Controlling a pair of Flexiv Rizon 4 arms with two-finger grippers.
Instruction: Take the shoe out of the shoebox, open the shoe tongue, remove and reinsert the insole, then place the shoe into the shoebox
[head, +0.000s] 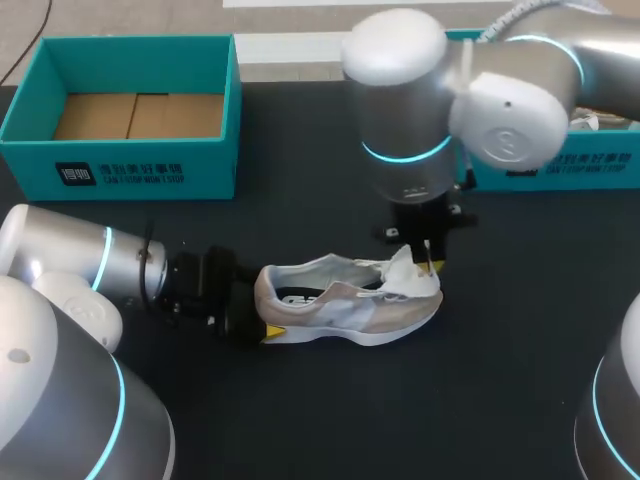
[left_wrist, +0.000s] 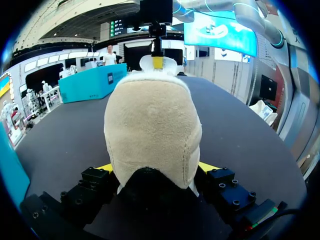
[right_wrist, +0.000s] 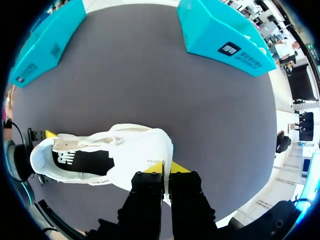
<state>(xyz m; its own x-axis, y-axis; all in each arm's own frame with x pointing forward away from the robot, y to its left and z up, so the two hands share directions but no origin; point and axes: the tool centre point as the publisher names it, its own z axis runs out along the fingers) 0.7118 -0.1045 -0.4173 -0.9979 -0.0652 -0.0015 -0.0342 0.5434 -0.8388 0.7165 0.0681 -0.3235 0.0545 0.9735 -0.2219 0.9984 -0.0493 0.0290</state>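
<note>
My counter (head: 520, 340) is a dark, matte surface. Just below its centre the shoe (head: 345, 305) rests on its sole, heel toward 9 o'clock and toe toward 3 o'clock. At 10 o'clock stands the open teal shoebox (head: 140, 170), well apart from the shoe. At 2 o'clock lies a second teal box (head: 590, 165).

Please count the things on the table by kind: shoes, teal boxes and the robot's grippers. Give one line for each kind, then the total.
Shoe: 1
Teal boxes: 2
Grippers: 2, the left gripper and the right gripper
Total: 5
</note>
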